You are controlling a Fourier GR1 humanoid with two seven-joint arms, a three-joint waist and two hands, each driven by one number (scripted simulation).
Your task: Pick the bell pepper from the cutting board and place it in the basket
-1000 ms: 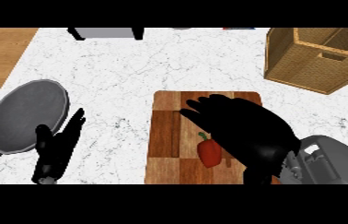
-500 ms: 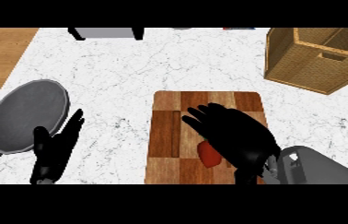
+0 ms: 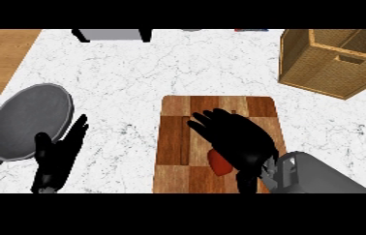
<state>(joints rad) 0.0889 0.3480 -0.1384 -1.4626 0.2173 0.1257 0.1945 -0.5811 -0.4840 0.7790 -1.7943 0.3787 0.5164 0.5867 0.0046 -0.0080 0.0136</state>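
A red bell pepper (image 3: 219,162) lies on the wooden cutting board (image 3: 175,132) near its front edge, partly hidden under my right hand (image 3: 239,138). That hand hovers right over the pepper with fingers spread and pointing up-left; most of the pepper's red body shows below the palm. The woven basket (image 3: 320,60) stands at the back right of the marble counter. My left hand (image 3: 58,154) rests open at the lower left, fingers up, beside the grey plate.
A grey plate (image 3: 32,120) lies at the left edge of the counter. A grey box-like object (image 3: 113,34) sits at the back. A wooden surface (image 3: 14,48) borders the counter on the far left.
My right hand has drawn back toward the front edge of the board and lowered over the pepper, covering more of it. The left hand has stayed in about the same place.
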